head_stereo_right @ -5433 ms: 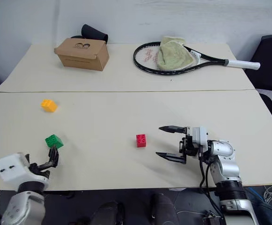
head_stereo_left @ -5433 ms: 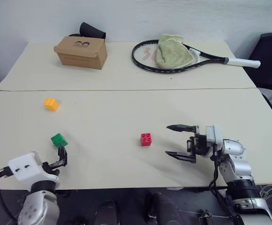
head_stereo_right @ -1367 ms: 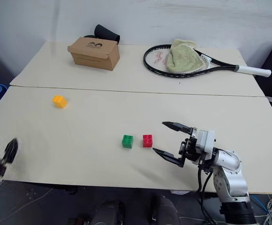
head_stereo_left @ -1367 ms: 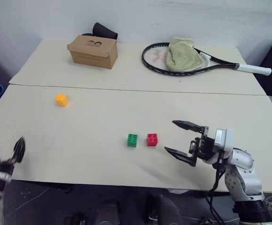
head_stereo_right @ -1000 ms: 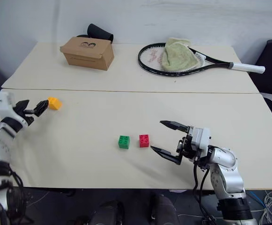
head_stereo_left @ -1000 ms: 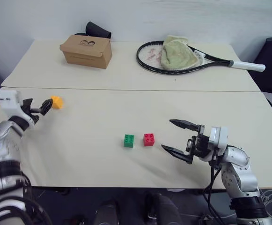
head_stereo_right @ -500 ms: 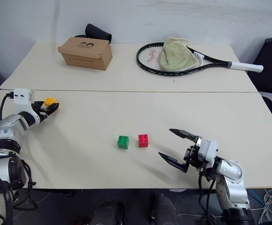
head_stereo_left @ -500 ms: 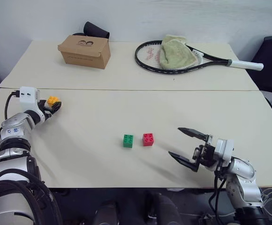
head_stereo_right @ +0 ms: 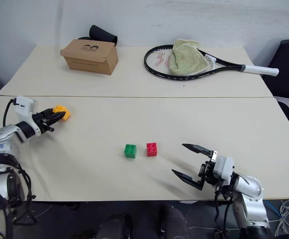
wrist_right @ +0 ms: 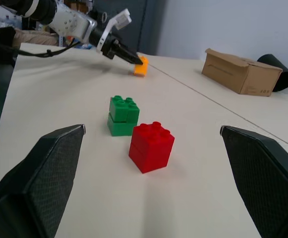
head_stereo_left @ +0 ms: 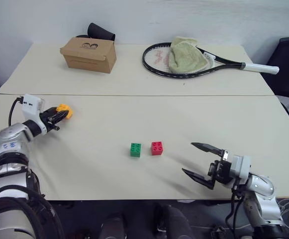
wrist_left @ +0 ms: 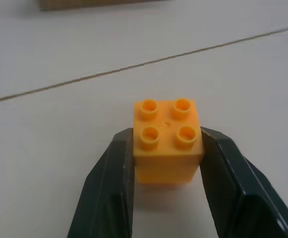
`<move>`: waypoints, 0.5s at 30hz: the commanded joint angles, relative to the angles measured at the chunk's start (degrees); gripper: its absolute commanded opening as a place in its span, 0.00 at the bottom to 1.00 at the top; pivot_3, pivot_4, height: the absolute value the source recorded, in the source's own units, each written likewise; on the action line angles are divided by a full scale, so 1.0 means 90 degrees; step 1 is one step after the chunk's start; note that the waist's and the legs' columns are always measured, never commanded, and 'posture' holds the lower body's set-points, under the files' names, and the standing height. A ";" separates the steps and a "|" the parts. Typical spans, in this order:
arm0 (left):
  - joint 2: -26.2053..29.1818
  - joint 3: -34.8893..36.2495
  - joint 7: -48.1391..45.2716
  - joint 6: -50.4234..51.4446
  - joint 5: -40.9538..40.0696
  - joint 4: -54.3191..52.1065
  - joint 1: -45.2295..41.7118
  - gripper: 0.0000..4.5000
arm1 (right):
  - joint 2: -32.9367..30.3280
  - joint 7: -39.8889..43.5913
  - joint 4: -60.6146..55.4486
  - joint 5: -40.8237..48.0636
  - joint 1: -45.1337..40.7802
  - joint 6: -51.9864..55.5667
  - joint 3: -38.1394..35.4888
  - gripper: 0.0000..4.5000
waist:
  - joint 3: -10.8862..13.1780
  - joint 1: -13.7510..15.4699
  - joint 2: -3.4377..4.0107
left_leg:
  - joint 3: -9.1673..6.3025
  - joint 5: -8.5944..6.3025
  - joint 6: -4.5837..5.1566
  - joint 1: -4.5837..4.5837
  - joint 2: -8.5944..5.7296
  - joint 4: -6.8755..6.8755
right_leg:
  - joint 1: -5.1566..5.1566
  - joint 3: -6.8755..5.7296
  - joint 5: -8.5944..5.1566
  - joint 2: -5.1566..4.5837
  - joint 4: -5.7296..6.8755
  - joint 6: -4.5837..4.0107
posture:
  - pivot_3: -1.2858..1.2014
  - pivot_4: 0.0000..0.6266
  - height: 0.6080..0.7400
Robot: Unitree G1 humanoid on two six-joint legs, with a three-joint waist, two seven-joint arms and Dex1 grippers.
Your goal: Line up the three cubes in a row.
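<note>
The left gripper pinches the yellow-orange cube between its two black fingers, out at the left side of the table — studs up. The green cube and red cube sit just beside each other near the table's middle. The right gripper hangs spread wide and empty — off to their right, near the front edge.
</note>
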 commanded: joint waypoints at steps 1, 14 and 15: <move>0.0420 -0.0458 -0.2230 0.0058 -0.0460 -0.2071 0.0707 0.33 | -0.0377 0.0256 -0.0198 0.0350 -0.0004 0.0219 -0.0314 1.00 | 0.0001 0.0004 0.0002 | 0.0001 0.0000 0.0000 0.0000 0.0002 0.0002 | -0.0001 0.0004 0.0000 0.0001 -0.0001 0.0000 | 0.52 0.24 1.00; -0.0392 -0.2177 -0.3127 -0.0739 -0.0079 -0.3458 0.1039 0.33 | -0.0767 0.0338 -0.0992 0.0466 -0.0222 0.1274 -0.0113 1.00 | 0.0004 0.0042 0.0011 | -0.0003 0.0000 0.0008 0.0018 0.0000 0.0009 | 0.0010 0.0029 -0.0002 -0.0028 -0.0004 -0.0002 | 0.52 0.24 1.00; -0.0432 -0.2249 -0.3027 -0.0783 0.0029 -0.3348 0.0977 0.33 | -0.0769 0.0293 -0.1068 0.0458 -0.0202 0.1336 -0.0119 1.00 | 0.0004 0.0036 0.0011 | -0.0003 0.0000 0.0007 0.0018 0.0000 0.0009 | 0.0009 0.0023 -0.0002 -0.0022 -0.0005 -0.0002 | 0.52 0.24 1.00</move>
